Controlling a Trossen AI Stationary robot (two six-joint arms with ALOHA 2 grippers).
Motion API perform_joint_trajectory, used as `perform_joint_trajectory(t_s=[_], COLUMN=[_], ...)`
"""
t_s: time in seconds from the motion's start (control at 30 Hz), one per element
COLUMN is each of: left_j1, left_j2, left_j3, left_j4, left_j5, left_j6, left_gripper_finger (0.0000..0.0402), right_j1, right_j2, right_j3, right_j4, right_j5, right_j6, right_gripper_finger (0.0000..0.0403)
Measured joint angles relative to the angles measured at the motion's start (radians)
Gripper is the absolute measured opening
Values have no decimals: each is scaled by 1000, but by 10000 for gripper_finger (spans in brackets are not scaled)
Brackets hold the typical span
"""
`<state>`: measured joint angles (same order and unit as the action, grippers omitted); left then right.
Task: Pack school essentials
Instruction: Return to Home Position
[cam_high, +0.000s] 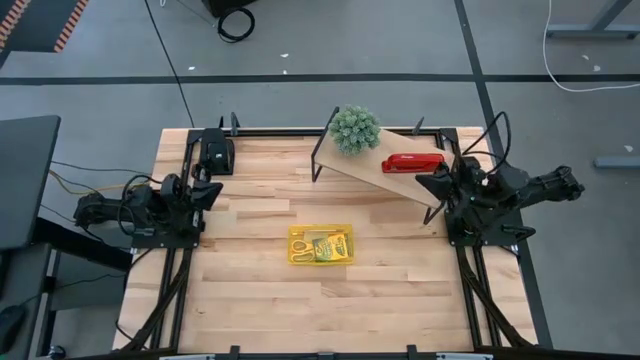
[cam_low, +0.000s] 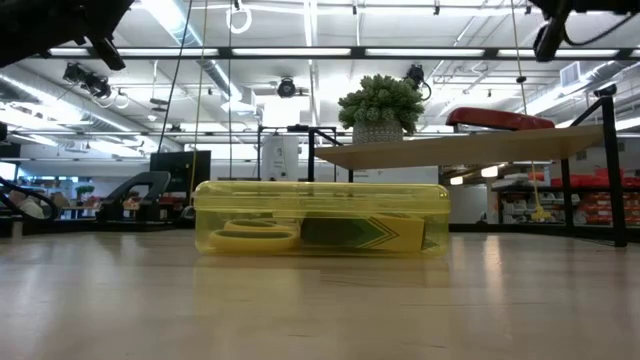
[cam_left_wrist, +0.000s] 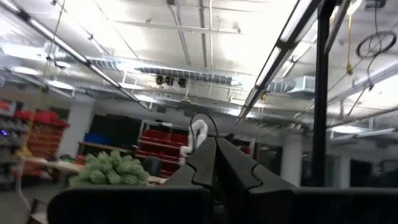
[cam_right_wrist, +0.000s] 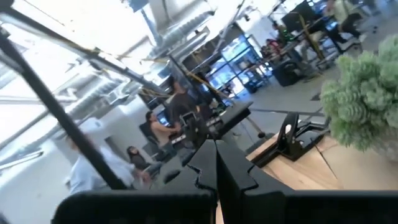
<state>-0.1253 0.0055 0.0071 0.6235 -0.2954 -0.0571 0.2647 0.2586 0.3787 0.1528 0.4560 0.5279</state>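
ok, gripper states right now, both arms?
Left gripper: shut, empty, at the table's left side.
Right gripper: shut, empty, at its right side.

Clear yellow supply box, lid shut, lies flat approx mid-table, long side running left-right. Seen thru the tinted wall in the low view: yellow-handled scissors flat on the box floor at one end, loops visible. The green-and-yellow crayon box lies just beside them, also flat, chevron print facing out. Other stationery inside can't be made out.
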Motion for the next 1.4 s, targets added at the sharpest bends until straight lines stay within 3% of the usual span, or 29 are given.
perform_joint_trajectory(t_s=[0.37,0.57,0.7,1.07,1.27,1.4], left_j1=[0,0,0,0,0,0], left_j2=[0,0,0,0,0,0], left_j3=[0,0,0,0,0,0], left_j4=[0,0,0,0,0,0], left_j5=[0,0,0,0,1,0], left_j6=[51,38,36,35,35,34], left_gripper_finger=[35,26,23,36,28,23], right_j1=[-62,-62,-63,-63,-60,-60], right_j2=[-142,-146,-142,-134,-139,-166], right_j3=[-185,-214,-212,-201,-200,-268], right_j4=[0,-5,-56,-5,115,134], right_j5=[-172,-173,-116,-114,-138,-187], right_j6=[-68,-68,-5,63,-135,-136], right_gripper_finger=[6,6,6,6,6,6])
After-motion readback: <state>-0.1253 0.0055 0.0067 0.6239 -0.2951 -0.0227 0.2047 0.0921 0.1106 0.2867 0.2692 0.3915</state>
